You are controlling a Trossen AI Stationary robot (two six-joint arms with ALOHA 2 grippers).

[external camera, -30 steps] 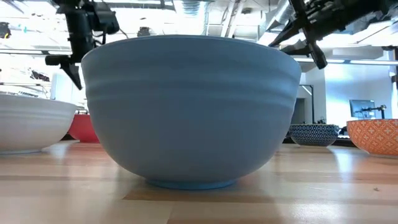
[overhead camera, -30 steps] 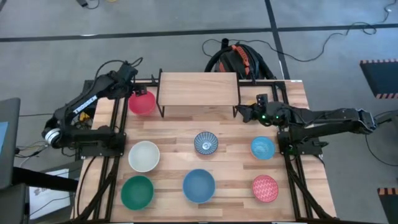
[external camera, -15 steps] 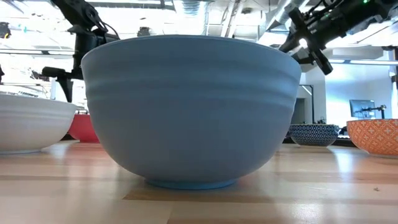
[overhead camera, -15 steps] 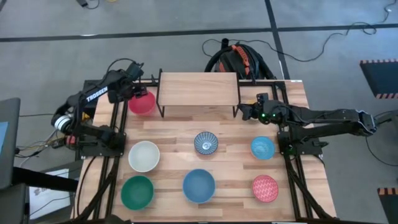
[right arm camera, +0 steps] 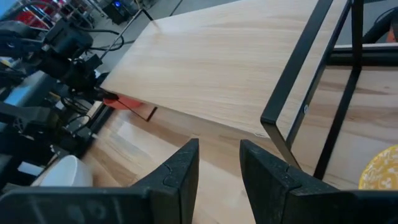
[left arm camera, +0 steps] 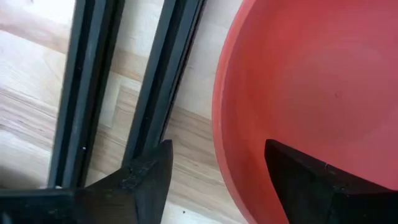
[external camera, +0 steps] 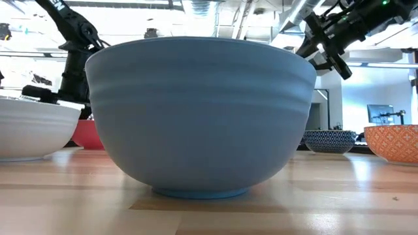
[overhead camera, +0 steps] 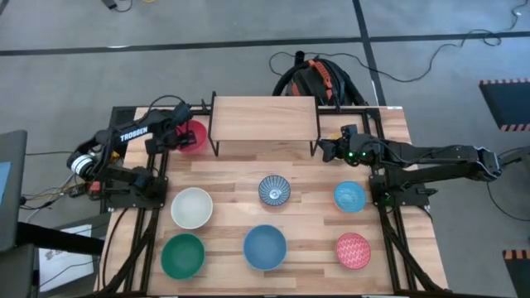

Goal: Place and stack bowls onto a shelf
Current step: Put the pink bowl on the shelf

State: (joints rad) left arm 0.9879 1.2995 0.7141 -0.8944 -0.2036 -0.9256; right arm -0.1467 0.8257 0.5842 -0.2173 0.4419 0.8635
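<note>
Seven bowls show from above on the wooden tabletop (overhead camera: 232, 178): one red bowl (overhead camera: 194, 137), one white (overhead camera: 192, 207), one green (overhead camera: 182, 255), one blue (overhead camera: 265, 247), one light blue (overhead camera: 350, 196), one blue-white patterned (overhead camera: 274, 189) and one pink-red patterned (overhead camera: 354, 251). A yellow rim (right arm camera: 380, 169) peeks in just beside the right gripper (overhead camera: 330, 150). There is one shelf (overhead camera: 265, 118), its board bare.

The left gripper (left arm camera: 214, 168) has its fingers (left arm camera: 146, 177) spread apart astride the red bowl's rim, one inside, one outside; whether they touch it is unclear.

The right gripper hovers at the shelf's end near a black leg (right arm camera: 292, 87), its fingers part-way apart and holding nothing.

Beyond the shelf, a dark bag with orange trim (overhead camera: 319, 79) and cables lie on grey floor.
</note>
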